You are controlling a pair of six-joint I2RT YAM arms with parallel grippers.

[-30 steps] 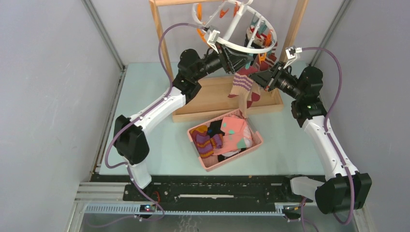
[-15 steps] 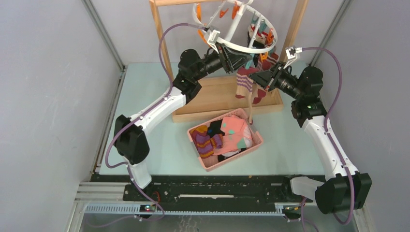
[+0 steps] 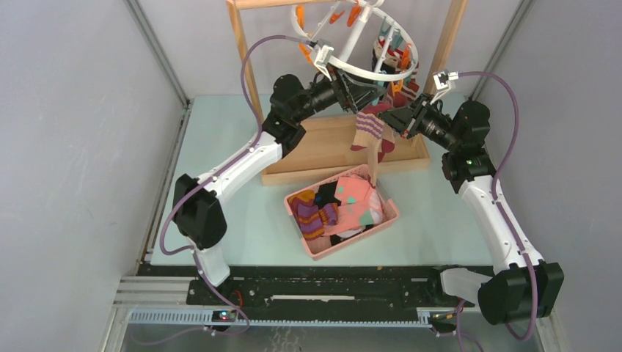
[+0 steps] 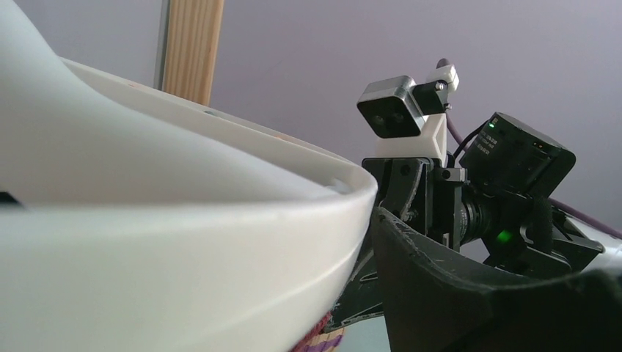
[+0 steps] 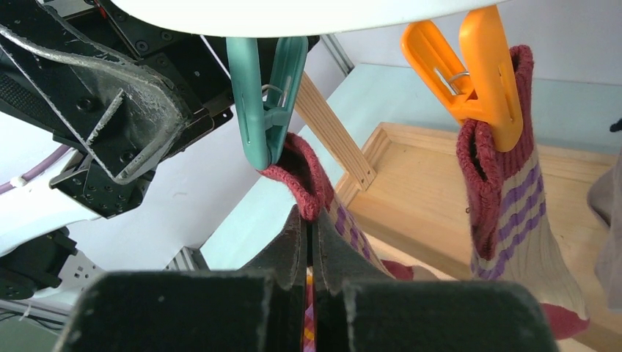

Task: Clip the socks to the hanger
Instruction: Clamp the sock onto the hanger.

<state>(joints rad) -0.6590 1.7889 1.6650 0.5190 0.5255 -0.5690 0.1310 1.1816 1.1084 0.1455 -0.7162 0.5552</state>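
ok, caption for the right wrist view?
Right hand pinches a striped sock, its maroon cuff at the teal clip; a second sock hangs from the orange clip.

The right pincer (image 5: 308, 246) sits low in the middle, its black fingers (image 5: 282, 253) pressed together on a striped sock (image 5: 304, 172) with a maroon cuff. Directly above, a teal clip (image 5: 264, 95) hangs from the white hanger (image 5: 308, 11), its lower tip meeting the cuff's edge. Up and to the right, an orange clip (image 5: 477, 73) grips a second sock (image 5: 506, 220), cream with purple bands. Behind both lies a wooden tray (image 5: 433, 183) on the pale green counter (image 5: 381, 92). The left pincer (image 5: 139, 125) fills the upper left.
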